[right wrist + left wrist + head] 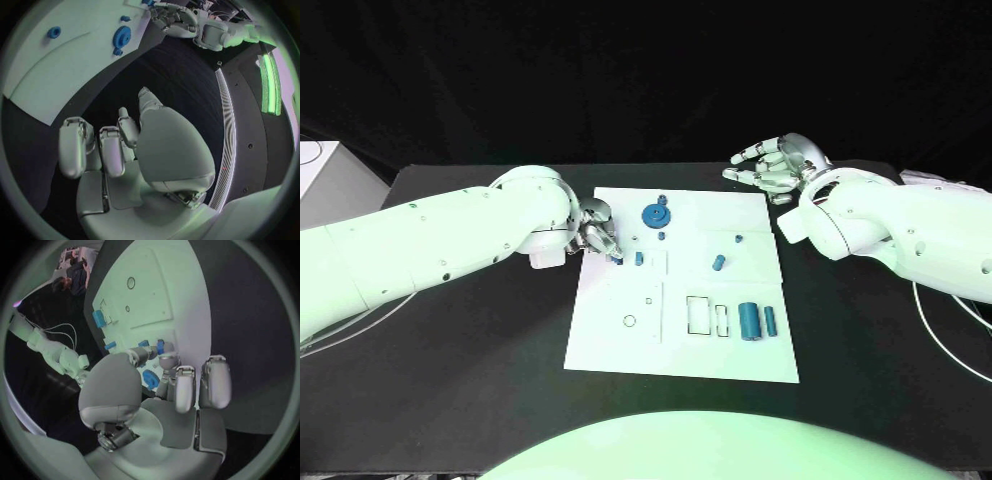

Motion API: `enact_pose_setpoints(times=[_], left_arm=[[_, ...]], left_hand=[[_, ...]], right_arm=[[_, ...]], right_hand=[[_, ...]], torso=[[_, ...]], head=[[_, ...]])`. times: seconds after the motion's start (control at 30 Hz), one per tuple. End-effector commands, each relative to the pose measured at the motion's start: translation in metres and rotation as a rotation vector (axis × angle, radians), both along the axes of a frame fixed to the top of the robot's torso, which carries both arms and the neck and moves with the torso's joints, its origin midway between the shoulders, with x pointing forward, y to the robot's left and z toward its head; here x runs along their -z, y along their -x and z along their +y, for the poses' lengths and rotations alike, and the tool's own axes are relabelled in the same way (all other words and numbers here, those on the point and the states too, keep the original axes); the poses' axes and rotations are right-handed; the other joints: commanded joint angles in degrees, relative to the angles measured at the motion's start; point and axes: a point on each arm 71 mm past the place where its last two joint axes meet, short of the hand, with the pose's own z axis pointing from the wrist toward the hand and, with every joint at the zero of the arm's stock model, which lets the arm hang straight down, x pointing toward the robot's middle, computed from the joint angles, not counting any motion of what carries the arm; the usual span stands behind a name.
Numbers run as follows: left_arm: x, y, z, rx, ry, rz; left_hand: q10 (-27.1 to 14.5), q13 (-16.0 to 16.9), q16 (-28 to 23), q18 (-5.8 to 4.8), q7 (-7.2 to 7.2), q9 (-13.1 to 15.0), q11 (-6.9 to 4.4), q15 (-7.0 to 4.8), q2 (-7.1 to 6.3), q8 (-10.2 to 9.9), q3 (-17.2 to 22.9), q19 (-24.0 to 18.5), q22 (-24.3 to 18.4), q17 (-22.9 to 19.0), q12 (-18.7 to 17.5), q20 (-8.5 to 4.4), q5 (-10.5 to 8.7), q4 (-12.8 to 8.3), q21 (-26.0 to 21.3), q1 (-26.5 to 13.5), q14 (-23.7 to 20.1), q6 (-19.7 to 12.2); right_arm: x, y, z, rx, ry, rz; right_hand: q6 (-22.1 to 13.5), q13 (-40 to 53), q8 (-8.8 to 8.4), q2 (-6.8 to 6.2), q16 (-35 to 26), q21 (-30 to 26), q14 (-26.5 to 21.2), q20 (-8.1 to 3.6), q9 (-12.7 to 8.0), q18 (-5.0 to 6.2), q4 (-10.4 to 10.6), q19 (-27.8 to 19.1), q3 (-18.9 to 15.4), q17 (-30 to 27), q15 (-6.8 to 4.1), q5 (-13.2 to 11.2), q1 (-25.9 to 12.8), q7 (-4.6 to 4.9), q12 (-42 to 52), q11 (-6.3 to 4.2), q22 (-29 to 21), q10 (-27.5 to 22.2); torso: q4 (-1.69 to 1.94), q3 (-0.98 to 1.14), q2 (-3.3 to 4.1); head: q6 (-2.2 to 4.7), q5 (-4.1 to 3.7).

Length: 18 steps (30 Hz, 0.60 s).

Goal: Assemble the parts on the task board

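We judge the small blue plastic peg near the white task board's left edge light, rigid, slippery, best pinched mid-shaft; left robot hand holds it, right robot hand loosely curled, empty.

White task board lies flat mid-worktop, blue gear up top, two blue cylinders lying lower right.

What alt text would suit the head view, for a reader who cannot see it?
A white task board lies on a black table, with blue parts on it. The left hand reaches over its left edge; the right hand hovers open beyond its far right corner.
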Motion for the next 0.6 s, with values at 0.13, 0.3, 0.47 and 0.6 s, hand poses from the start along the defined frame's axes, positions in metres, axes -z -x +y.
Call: enact_pose_setpoints(times=[0.13, 0.3, 0.47, 0.6], left_arm=[[0.0013, 0.0022, -0.0015, 0.012, -0.019, 0.009], [0.0013, 0.0032, -0.003, 0.015, -0.016, 0.011], [0.0011, 0.0044, -0.0049, 0.016, -0.007, 0.013], [0.0007, 0.0043, -0.0057, 0.011, 0.003, 0.01]], left_hand=[[0.5, 0.2, 0.2, -0.62, -0.8, 0.0, -0.15, -0.5, -0.11, 0.3, 11.2, 0.4, 1.6, 15.1, 0.3, -0.12, 0.34, -10.8, 0.2, -0.6, 6.0, 1.1], [0.5, 0.2, 0.2, -0.62, -0.8, 0.0, -0.15, -0.5, -0.11, 0.3, 11.2, 0.4, 1.6, 15.1, 0.3, -0.12, 0.34, -10.8, 0.2, -0.6, 6.0, 1.1], [0.9, 0.8, 0.2, -0.61, -0.85, -0.1, -0.19, -0.52, -0.43, 0.4, 11.2, 0.4, 1.6, 15.1, 0.6, -0.16, 0.45, -10.9, 0.2, -1.0, 6.0, 1.3], [1.6, 1.7, 0.2, -0.63, -1.01, -0.2, -0.28, -0.56, -0.91, 0.6, 10.8, 0.4, 1.7, 15.1, 1.2, -0.19, 0.44, -10.8, 0.2, -1.9, 6.0, 1.6]], right_arm=[[0.0002, 0.0003, 0.0019, -0.023, 0.002, -0.003], [0.0004, 0.0003, 0.0019, -0.023, 0.002, -0.003], [0.0005, 0.0003, 0.0019, -0.023, 0.002, -0.003], [0.0006, 0.0003, 0.0017, -0.022, 0.002, -0.003]], right_hand=[[-0.5, -0.1, 0.24, 0.06, -0.3, -0.4, 3.7, -0.18, 0.1, 0.59, 0.0, 0.6, 0.5, 7.0, -0.18, 0.2, -0.5, -0.11, -0.2, -0.29, 5.7, 0.1], [-0.5, -0.1, 0.24, 0.06, -0.3, -0.4, 3.7, -0.18, 0.1, 0.59, 0.0, 0.6, 0.5, 7.0, -0.18, 0.2, -0.5, -0.11, -0.2, -0.29, 5.7, 0.1], [-0.5, -0.1, 0.24, 0.06, -0.3, -0.4, 3.7, -0.18, 0.1, 0.59, 0.0, 0.6, 0.5, 7.0, -0.18, 0.2, -0.5, -0.11, -0.2, -0.29, 5.7, 0.1], [-0.5, -0.1, 0.24, 0.06, -0.3, -0.4, 3.7, -0.18, 0.1, 0.59, 0.0, 0.6, 0.5, 7.0, -0.18, 0.2, -0.5, -0.11, -0.2, -0.29, 5.7, 0.1]], torso=[[-0.03, 0.05, -0.03], [0.0, 0.06, -0.04], [0.0, 0.05, 0.0], [-0.03, 0.07, -0.02]], head=[[0.01, 0.0], [0.01, -0.03], [0.01, -0.06], [0.01, -0.14]])
